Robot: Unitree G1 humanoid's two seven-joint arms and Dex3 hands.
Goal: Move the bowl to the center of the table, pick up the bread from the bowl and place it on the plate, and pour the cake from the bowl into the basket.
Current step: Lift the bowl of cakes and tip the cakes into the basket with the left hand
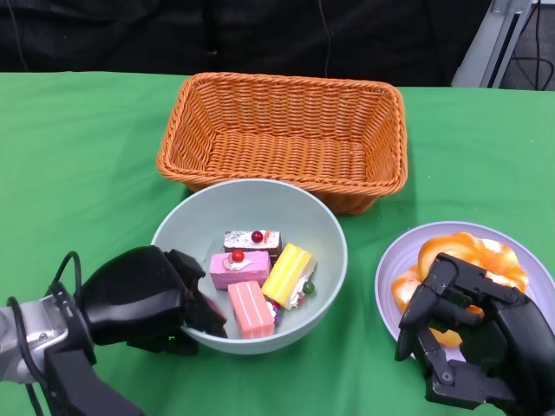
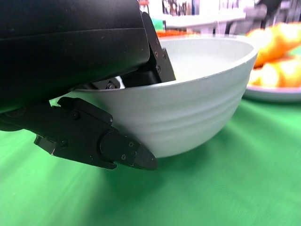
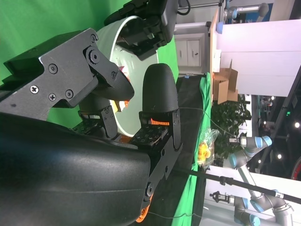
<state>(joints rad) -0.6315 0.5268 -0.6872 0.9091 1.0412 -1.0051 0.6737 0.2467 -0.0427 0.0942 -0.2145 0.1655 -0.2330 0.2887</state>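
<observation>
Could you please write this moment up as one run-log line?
left hand: closing on bowl rim | right hand: over bread on plate | cakes: in bowl | basket: empty

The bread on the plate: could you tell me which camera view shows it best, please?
The head view: the bread lies on the plate, seen from above, partly behind the right hand. The left wrist view shows only a blurred orange edge of it beyond the bowl. The right wrist view barely shows it.
</observation>
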